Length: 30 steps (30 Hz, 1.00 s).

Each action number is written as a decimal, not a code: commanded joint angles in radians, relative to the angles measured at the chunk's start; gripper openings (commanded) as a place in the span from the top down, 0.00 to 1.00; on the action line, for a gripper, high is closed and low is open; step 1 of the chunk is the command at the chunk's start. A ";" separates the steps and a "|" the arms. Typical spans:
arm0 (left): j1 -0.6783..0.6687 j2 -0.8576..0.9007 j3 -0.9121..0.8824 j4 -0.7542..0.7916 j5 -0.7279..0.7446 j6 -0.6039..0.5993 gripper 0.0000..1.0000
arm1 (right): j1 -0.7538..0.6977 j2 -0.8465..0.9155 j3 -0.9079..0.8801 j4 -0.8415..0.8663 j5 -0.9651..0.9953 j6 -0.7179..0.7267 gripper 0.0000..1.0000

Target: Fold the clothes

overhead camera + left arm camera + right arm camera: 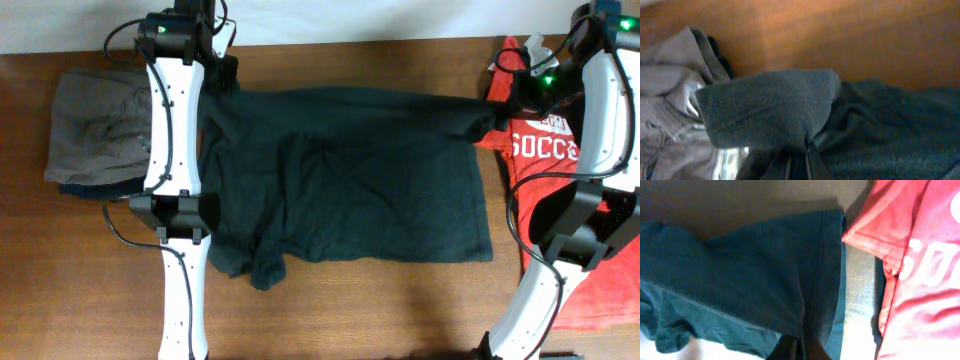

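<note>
Both jaws are clamped on the dark shirt (340, 180), left gripper (222, 72) pinching a sleeve and right gripper (500, 100) a corner of the hem near the desk's (400, 310) back edge.

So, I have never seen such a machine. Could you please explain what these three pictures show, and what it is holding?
These are two white robot arms at a wooden table. One picture looks down from above; the other two come from cameras on each wrist. A dark T-shirt lies spread in the middle. The left claw and the right claw are each shut on one of its far corners. Folded grey clothes lie at the left, and a red T-shirt with white letters at the right.
</note>
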 commanded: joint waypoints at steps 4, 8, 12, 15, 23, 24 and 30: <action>0.003 -0.055 0.003 -0.044 -0.026 0.042 1.00 | -0.024 -0.041 0.014 -0.047 0.036 -0.024 0.96; 0.002 -0.055 -0.019 -0.044 -0.025 0.042 1.00 | -0.024 -0.040 0.006 -0.050 0.046 -0.024 0.96; -0.004 -0.055 -0.072 -0.044 -0.017 0.042 1.00 | -0.024 -0.040 -0.031 -0.049 0.046 -0.027 0.96; -0.011 -0.055 -0.122 -0.044 -0.017 0.042 1.00 | -0.024 -0.040 -0.061 -0.048 0.046 -0.039 0.96; -0.033 -0.063 -0.255 -0.044 0.021 0.042 1.00 | -0.024 -0.040 -0.132 -0.045 0.046 -0.039 0.96; -0.034 -0.064 -0.282 -0.044 0.020 0.042 1.00 | -0.024 -0.040 -0.141 -0.043 0.046 -0.040 0.96; -0.031 -0.068 -0.403 -0.044 0.016 0.043 1.00 | -0.024 -0.040 -0.207 -0.008 0.046 -0.043 0.96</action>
